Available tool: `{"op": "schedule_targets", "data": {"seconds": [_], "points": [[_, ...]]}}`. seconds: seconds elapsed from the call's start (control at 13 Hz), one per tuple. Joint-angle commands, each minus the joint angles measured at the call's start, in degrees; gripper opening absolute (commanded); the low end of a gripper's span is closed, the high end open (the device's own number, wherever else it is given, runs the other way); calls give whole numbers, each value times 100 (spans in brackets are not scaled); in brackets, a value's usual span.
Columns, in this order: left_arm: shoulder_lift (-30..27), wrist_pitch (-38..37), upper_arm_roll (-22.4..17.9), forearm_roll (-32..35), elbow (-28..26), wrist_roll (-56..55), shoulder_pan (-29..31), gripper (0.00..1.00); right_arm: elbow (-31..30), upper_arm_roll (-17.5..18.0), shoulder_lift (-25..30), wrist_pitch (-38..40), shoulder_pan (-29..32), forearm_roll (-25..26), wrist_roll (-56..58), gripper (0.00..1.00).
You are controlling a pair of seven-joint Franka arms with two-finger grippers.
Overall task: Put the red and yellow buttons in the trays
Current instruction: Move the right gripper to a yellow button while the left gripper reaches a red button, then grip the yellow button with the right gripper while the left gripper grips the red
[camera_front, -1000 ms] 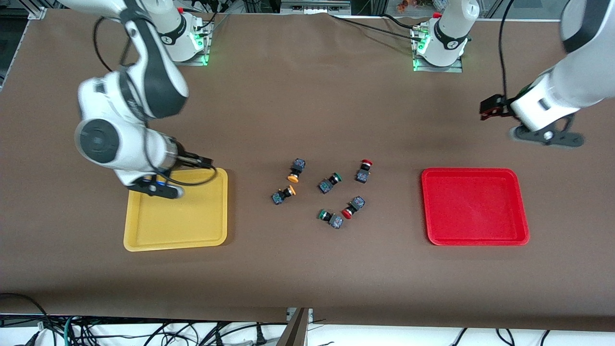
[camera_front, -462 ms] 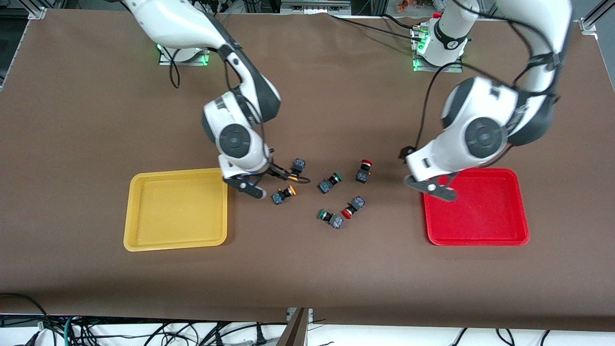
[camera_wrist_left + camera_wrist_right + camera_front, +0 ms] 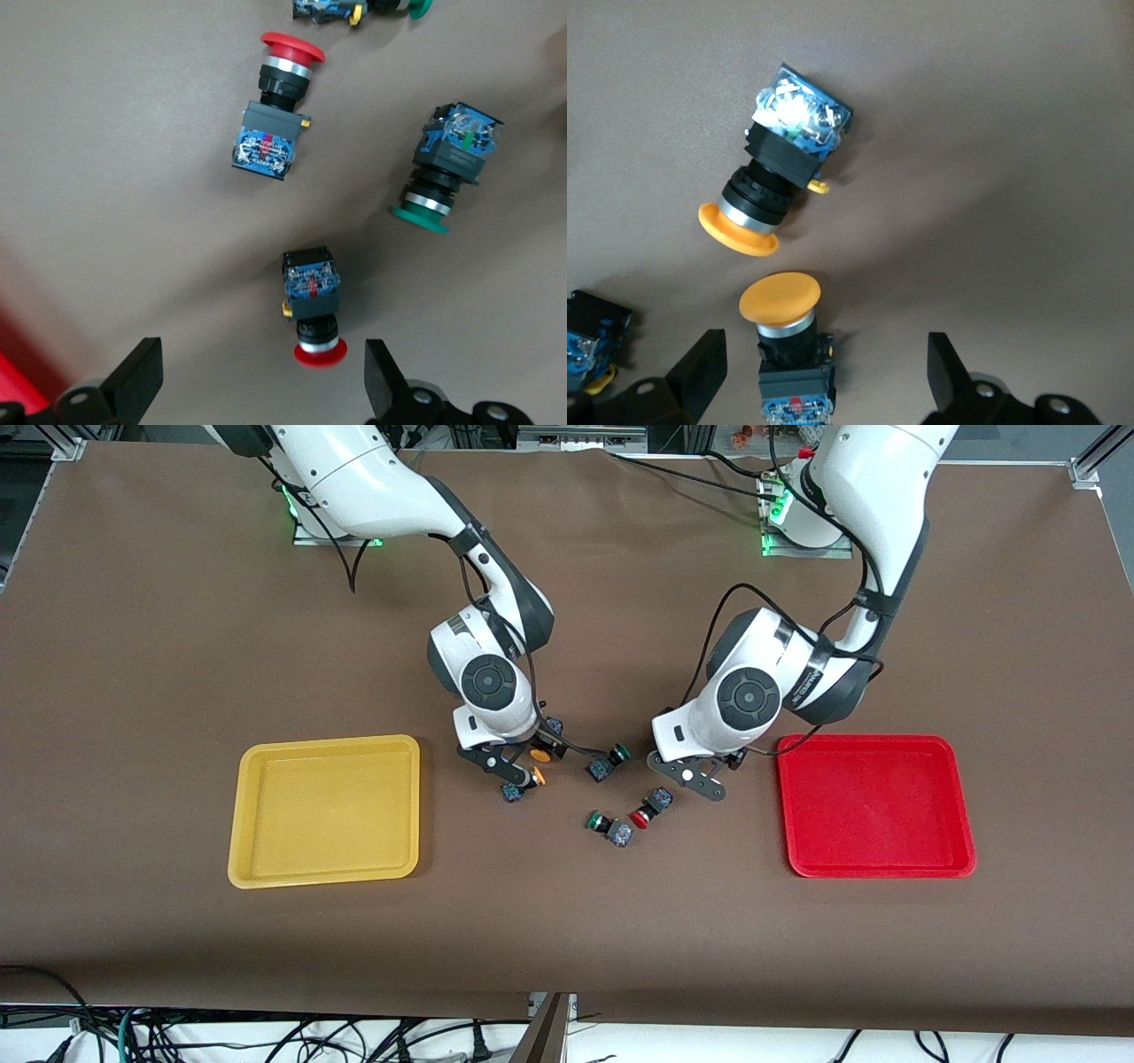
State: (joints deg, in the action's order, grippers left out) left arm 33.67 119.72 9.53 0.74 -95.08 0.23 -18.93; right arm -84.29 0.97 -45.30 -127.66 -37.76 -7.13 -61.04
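Observation:
The yellow tray (image 3: 323, 815) lies toward the right arm's end of the table and the red tray (image 3: 873, 806) toward the left arm's end, both bare. The buttons lie between them. My right gripper (image 3: 507, 766) (image 3: 826, 372) is open over two yellow-capped buttons; one (image 3: 788, 350) lies between its fingers, the other (image 3: 784, 168) just past it. My left gripper (image 3: 691, 775) (image 3: 261, 381) is open over a red-capped button (image 3: 312, 305), which the arm hides in the front view. A second red-capped button (image 3: 649, 808) (image 3: 273, 124) lies nearer the front camera.
Two green-capped buttons lie among the others, one (image 3: 611, 760) (image 3: 447, 168) between the two grippers, one (image 3: 609, 825) beside the nearer red button. Both arms' wrists hang close together over the cluster. A corner of the red tray (image 3: 13, 376) shows in the left wrist view.
Both arms have swung in from the table's ends to over the button cluster. The right gripper left the yellow tray; the left gripper passed the red tray's edge. Both stayed open.

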Motion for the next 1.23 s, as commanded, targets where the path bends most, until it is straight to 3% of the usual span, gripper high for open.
{"op": "schedule_targets", "data": {"seconds": [0.0, 0.15, 0.23, 0.38, 0.54, 0.69, 0.77, 0.85, 0.92, 1.15], "points": [[78, 655, -57, -47, -413, 12, -102, 100, 53, -53, -93, -180, -109, -78, -144, 100], [157, 1323, -56, -47, -800, -40, -181, 100, 53, -53, -137, -277, -187, -86, -215, 100], [227, 1430, -56, -47, -845, -171, -199, 100, 44, -53, -146, -277, -205, -86, -215, 93], [324, 1694, -65, -47, -916, -417, -383, 100, 53, -53, -181, -277, -232, -86, -215, 64], [368, 1721, -74, -21, -933, -603, -436, 100, 53, -53, -190, -277, -232, -95, -215, 43], [395, 1739, -74, -12, -933, -594, -428, 96, 53, -53, -190, -277, -240, -95, -215, 28], [395, 1739, -74, 14, -933, -577, -428, 71, 53, -53, -181, -277, -240, -87, -172, 19], [386, 1739, -74, 75, -933, -577, -428, 51, 53, -61, -137, -242, -214, -86, -102, 15], [386, 1739, -74, 145, -925, -568, -419, 43, 61, -70, -85, -207, -179, -95, -57, 15], [290, 1660, -74, 234, -916, -515, -366, 35, 236, -97, 266, 712, 136, -69, 371, 15]]}}
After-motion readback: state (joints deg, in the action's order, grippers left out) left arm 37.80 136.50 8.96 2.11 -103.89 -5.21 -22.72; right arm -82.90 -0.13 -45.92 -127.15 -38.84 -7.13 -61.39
